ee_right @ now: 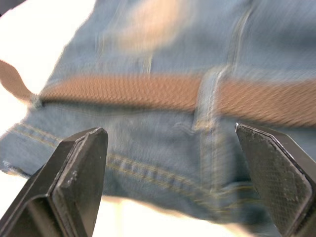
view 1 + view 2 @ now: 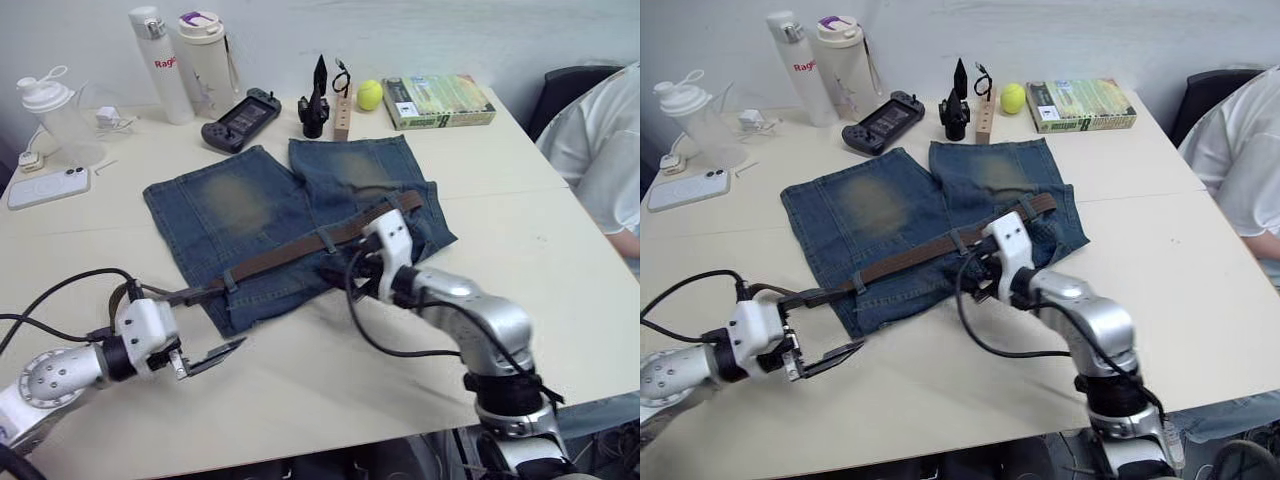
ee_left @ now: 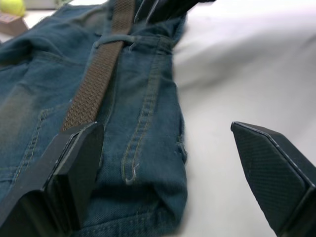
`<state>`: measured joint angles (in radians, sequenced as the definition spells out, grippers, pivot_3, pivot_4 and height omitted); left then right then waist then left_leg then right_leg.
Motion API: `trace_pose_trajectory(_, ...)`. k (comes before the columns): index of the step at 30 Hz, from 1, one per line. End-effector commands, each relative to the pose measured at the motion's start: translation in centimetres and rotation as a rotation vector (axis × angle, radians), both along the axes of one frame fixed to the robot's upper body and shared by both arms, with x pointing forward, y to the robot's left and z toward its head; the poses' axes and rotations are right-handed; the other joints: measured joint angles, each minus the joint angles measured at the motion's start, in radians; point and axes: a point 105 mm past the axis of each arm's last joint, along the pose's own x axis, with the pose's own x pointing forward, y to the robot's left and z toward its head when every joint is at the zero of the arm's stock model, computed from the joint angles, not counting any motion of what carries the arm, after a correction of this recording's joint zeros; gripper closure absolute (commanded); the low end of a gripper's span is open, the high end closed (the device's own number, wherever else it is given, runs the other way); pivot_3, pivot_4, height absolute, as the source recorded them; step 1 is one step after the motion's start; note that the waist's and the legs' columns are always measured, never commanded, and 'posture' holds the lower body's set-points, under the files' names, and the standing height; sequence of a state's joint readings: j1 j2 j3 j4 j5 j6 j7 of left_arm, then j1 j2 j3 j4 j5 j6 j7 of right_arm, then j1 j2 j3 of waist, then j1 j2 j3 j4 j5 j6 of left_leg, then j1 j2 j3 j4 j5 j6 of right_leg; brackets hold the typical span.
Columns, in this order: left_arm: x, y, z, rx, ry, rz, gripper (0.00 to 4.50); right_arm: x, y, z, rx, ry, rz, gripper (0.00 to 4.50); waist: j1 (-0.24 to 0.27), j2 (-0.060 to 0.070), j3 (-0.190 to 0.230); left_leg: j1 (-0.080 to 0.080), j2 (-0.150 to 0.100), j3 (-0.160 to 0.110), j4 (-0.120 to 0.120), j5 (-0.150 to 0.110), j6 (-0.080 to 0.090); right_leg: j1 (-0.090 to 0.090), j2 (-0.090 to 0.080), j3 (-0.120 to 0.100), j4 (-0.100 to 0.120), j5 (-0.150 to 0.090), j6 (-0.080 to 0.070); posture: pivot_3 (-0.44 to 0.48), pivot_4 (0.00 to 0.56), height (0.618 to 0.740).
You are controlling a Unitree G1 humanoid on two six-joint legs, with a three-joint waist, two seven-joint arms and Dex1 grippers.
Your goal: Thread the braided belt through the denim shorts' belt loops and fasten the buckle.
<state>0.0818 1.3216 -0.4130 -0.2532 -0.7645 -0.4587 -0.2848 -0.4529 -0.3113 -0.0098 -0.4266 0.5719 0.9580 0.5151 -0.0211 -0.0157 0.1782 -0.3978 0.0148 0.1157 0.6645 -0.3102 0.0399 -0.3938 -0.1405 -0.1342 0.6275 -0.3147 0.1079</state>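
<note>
The denim shorts (image 2: 250,215) lie flat mid-table, waistband toward me. The braided belt (image 2: 290,255) runs along the waistband under three belt loops (image 2: 327,240), and its left end (image 2: 180,296) sticks out past the shorts. I cannot make out the buckle. My left gripper (image 2: 210,355) is open low over the table at the shorts' near left corner; in the left wrist view one finger (image 3: 74,163) stands by the belt. My right gripper (image 2: 340,272) is open just in front of the waistband, facing a belt loop (image 1: 210,98) and holding nothing.
At the back stand two bottles (image 2: 180,65), a shaker cup (image 2: 60,115), a phone (image 2: 45,187), a game controller (image 2: 240,118), a black cone (image 2: 318,98), a wooden block (image 2: 343,115), a tennis ball (image 2: 369,94) and a book (image 2: 438,100). A person in white (image 2: 600,150) sits at the right.
</note>
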Motion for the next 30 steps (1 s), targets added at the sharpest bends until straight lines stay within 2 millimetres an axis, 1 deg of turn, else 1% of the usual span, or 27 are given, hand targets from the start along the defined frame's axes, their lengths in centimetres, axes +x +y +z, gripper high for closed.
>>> trace_pose_trajectory(1, 0.1, -1.4, -0.8, 0.069, -0.021, -0.036, 0.00, -2.1, -0.8, 2.4, 0.035, -0.089, 0.116, 0.10, -0.001, 0.001, 0.001, 0.000, 0.001, 0.000, 0.000, 0.000, 0.000, 0.000, 0.000, 0.000, 0.000, 0.000, 0.000, 0.000, 0.150, 0.720)
trace_pose_trajectory(2, 0.2, -1.6, -1.4, 0.093, -0.024, -0.041, 0.00, -2.1, -1.7, 2.0, -0.041, -0.103, 0.116, 0.10, -0.003, 0.002, 0.001, 0.001, 0.000, 0.000, 0.000, 0.000, 0.000, 0.000, 0.000, 0.000, 0.000, 0.000, 0.000, 0.000, 0.150, 0.720)
trace_pose_trajectory(5, 1.2, -2.3, -2.1, 0.148, -0.054, -0.046, 0.00, -0.7, -5.3, -0.5, -0.388, -0.156, 0.075, 0.10, -0.002, 0.003, 0.002, 0.001, 0.000, 0.001, 0.000, 0.000, 0.000, 0.000, 0.000, 0.000, 0.001, 0.000, 0.000, 0.000, 0.150, 0.720)
trace_pose_trajectory(7, 1.9, -2.5, -2.5, 0.195, -0.067, -0.041, 0.00, 0.5, -7.2, -1.7, -0.549, -0.191, 0.055, 0.10, 0.000, 0.003, 0.002, 0.002, -0.001, 0.003, 0.001, 0.000, 0.000, 0.000, -0.002, 0.001, 0.001, 0.000, 0.000, 0.000, 0.150, 0.720)
trace_pose_trajectory(9, 2.7, -2.4, -3.2, 0.253, -0.071, -0.032, 0.00, 2.2, -8.9, -2.5, -0.690, -0.242, 0.010, 0.10, 0.000, 0.003, 0.002, 0.005, 0.000, 0.004, 0.000, 0.000, 0.000, 0.001, -0.002, 0.001, 0.000, 0.000, 0.000, 0.000, 0.150, 0.720)
trace_pose_trajectory(11, 3.0, -2.5, -3.3, 0.273, -0.078, -0.049, 0.00, 3.4, -9.6, -2.7, -0.776, -0.296, 0.000, 0.10, -0.005, 0.004, 0.003, 0.006, 0.000, 0.006, 0.000, 0.000, 0.000, 0.001, -0.004, 0.001, 0.001, 0.000, 0.000, 0.000, 0.150, 0.720)
trace_pose_trajectory(13, 3.3, -2.2, -3.5, 0.299, -0.081, -0.054, 0.00, 4.5, -9.8, -2.8, -0.838, -0.344, -0.001, 0.10, -0.009, 0.005, 0.003, 0.006, 0.000, 0.007, -0.001, 0.000, 0.000, 0.000, -0.005, 0.001, 0.001, 0.000, -0.001, 0.000, 0.150, 0.720)
trace_pose_trajectory(16, 3.2, -1.7, -4.0, 0.348, -0.083, -0.080, 0.00, 5.5, -10.3, -3.5, -0.914, -0.370, 0.000, 0.10, -0.006, 0.005, 0.003, 0.006, 0.001, 0.008, -0.001, 0.001, -0.001, 0.000, -0.005, 0.001, 0.003, 0.000, -0.001, 0.000, 0.150, 0.720)
trace_pose_trajectory(17, 3.2, -1.5, -3.9, 0.340, -0.074, -0.081, 0.25, 6.0, -10.6, -4.1, -0.967, -0.377, -0.003, 0.03, -0.006, 0.005, 0.003, 0.007, 0.001, 0.007, -0.001, 0.001, -0.001, 0.000, -0.005, 0.001, 0.002, 0.000, -0.001, 0.000, 0.150, 0.720)
trace_pose_trajectory(18, 3.2, -1.3, -3.8, 0.336, -0.070, -0.079, 0.60, 6.4, -10.9, -4.8, -1.010, -0.378, -0.005, 0.00, -0.006, 0.005, 0.003, 0.007, 0.001, 0.007, 0.000, 0.001, 0.000, 0.001, -0.006, 0.000, 0.002, 0.000, -0.001, 0.000, 0.150, 0.720)
trace_pose_trajectory(19, 3.1, -1.1, -3.7, 0.332, -0.069, -0.080, 0.66, 6.6, -11.2, -5.4, -1.044, -0.374, -0.005, 0.00, -0.006, 0.005, 0.003, 0.007, 0.001, 0.007, 0.000, 0.001, 0.000, 0.001, -0.006, 0.000, 0.002, 0.000, -0.001, 0.000, 0.150, 0.720)
trace_pose_trajectory(20, 3.1, -1.0, -3.6, 0.331, -0.068, -0.083, 1.20, 6.8, -11.5, -5.9, -1.072, -0.371, -0.002, 0.25, -0.006, 0.005, 0.003, 0.007, 0.001, 0.007, 0.000, 0.001, 0.000, 0.001, -0.007, 0.000, 0.002, 0.000, -0.001, 0.000, 0.150, 0.720)
trace_pose_trajectory(21, 3.1, -0.9, -3.6, 0.330, -0.069, -0.084, 1.48, 6.8, -11.6, -6.3, -1.075, -0.360, 0.002, 0.51, -0.006, 0.005, 0.003, 0.007, 0.001, 0.007, 0.000, 0.001, 0.000, 0.001, -0.007, 0.000, 0.002, 0.000, -0.001, 0.000, 0.150, 0.720)
trace_pose_trajectory(22, 3.2, -0.8, -3.5, 0.325, -0.067, -0.077, 1.85, 6.7, -11.6, -6.7, -1.073, -0.348, 0.005, 0.68, -0.007, 0.005, 0.003, 0.007, 0.001, 0.007, 0.001, 0.001, 0.000, 0.002, -0.007, 0.000, 0.002, 0.000, -0.001, 0.000, 0.150, 0.720)
trace_pose_trajectory(24, 3.2, -0.6, -3.3, 0.323, -0.068, -0.081, 2.66, 6.3, -11.7, -7.4, -1.079, -0.329, 0.036, 1.56, -0.007, 0.005, 0.003, 0.009, 0.001, 0.007, 0.001, 0.001, 0.000, 0.003, -0.008, 0.001, 0.001, 0.000, -0.001, 0.000, 0.150, 0.720)
trace_pose_trajectory(25, 3.2, -0.4, -3.4, 0.333, -0.070, -0.089, 3.07, 6.1, -11.7, -7.6, -1.069, -0.318, 0.039, 2.17, -0.007, 0.004, 0.003, 0.009, 0.001, 0.007, 0.002, 0.001, 0.000, 0.004, -0.009, 0.001, 0.001, 0.000, -0.001, 0.000, 0.150, 0.720)
trace_pose_trajectory(26, 3.3, -0.1, -3.5, 0.345, -0.071, -0.094, 3.07, 6.0, -11.6, -7.8, -1.066, -0.310, 0.046, 2.30, -0.006, 0.004, 0.002, 0.009, 0.001, 0.006, 0.002, 0.001, -0.001, 0.004, -0.009, 0.001, 0.001, 0.000, -0.001, 0.000, 0.150, 0.720)
trace_pose_trajectory(28, 3.6, 0.5, -3.6, 0.369, -0.073, -0.093, 3.07, 5.7, -11.4, -7.9, -1.042, -0.287, 0.052, 2.96, -0.006, 0.004, 0.002, 0.010, 0.001, 0.006, 0.002, 0.001, -0.001, 0.004, -0.009, 0.001, 0.001, 0.000, -0.001, 0.000, 0.150, 0.720)
trace_pose_trajectory(29, 3.8, 0.9, -3.8, 0.398, -0.079, -0.099, 3.07, 5.5, -11.2, -7.9, -1.018, -0.271, 0.055, 3.62, -0.006, 0.004, 0.002, 0.010, 0.001, 0.006, 0.002, 0.001, -0.001, 0.005, -0.009, 0.001, 0.001, 0.000, -0.001, 0.000, 0.150, 0.720)
trace_pose_trajectory(30, 4.1, 1.7, -4.1, 0.445, -0.088, -0.101, 3.07, 5.1, -10.8, -7.9, -0.984, -0.247, 0.059, 3.87, -0.005, 0.004, 0.002, 0.010, 0.001, 0.006, 0.002, 0.001, -0.001, 0.005, -0.010, 0.001, 0.001, 0.000, -0.001, 0.000, 0.150, 0.720)
